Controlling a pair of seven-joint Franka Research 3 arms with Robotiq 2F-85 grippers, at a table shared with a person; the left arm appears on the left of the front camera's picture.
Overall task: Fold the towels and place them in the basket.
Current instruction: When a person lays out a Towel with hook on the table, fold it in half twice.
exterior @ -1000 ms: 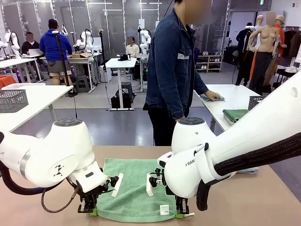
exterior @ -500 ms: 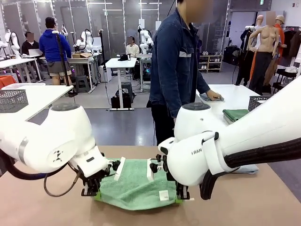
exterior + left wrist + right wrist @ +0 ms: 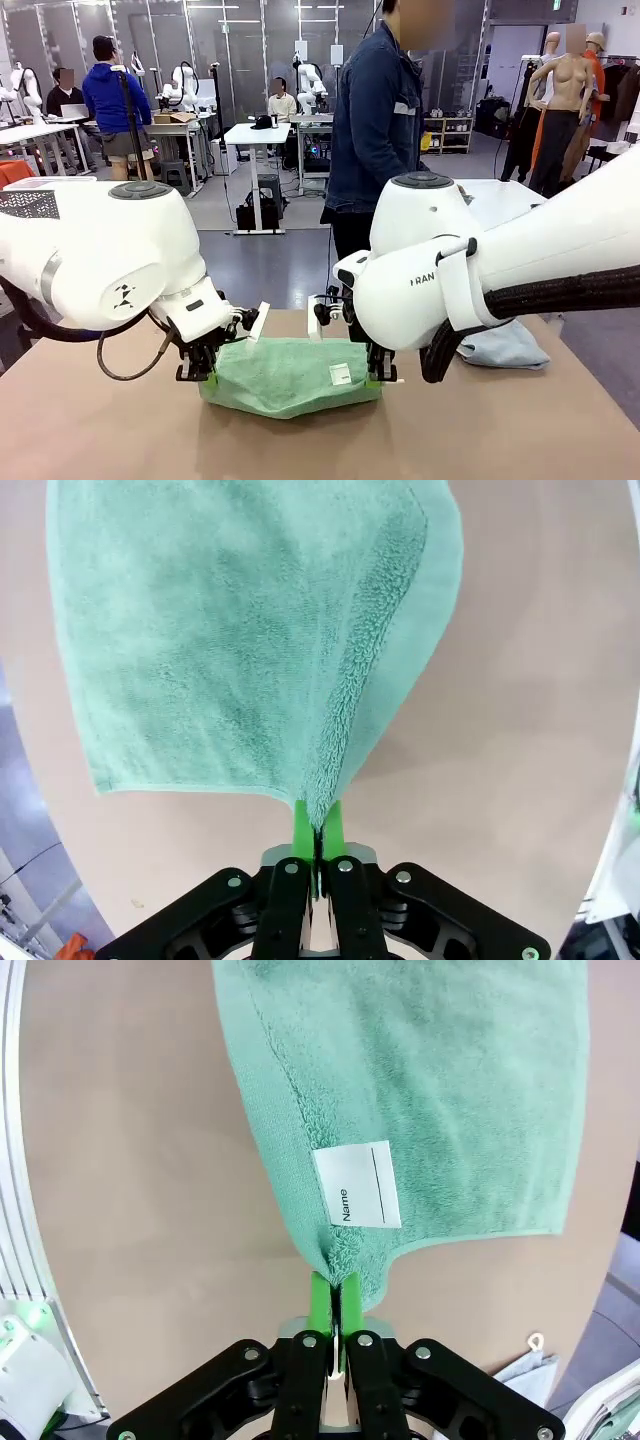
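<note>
A green towel [image 3: 285,375] hangs between my two grippers above the brown table [image 3: 500,430], its near edge lifted and sagging in the middle. My left gripper [image 3: 207,377] is shut on the towel's left near corner, which the left wrist view shows pinched between the green pads [image 3: 318,828]. My right gripper [image 3: 376,378] is shut on the right near corner, beside a white name label [image 3: 357,1185]. A light blue towel [image 3: 505,345] lies crumpled on the table behind my right arm. The basket is partly in view above my left arm.
A person in a denim jacket [image 3: 378,120] stands at the table's far side, turned toward a white table [image 3: 500,195] behind. Bare tabletop lies in front of the green towel.
Both grippers have lifted the green towel's near corners and carried them toward the far side, so the towel has folded over. The person still faces the white table.
</note>
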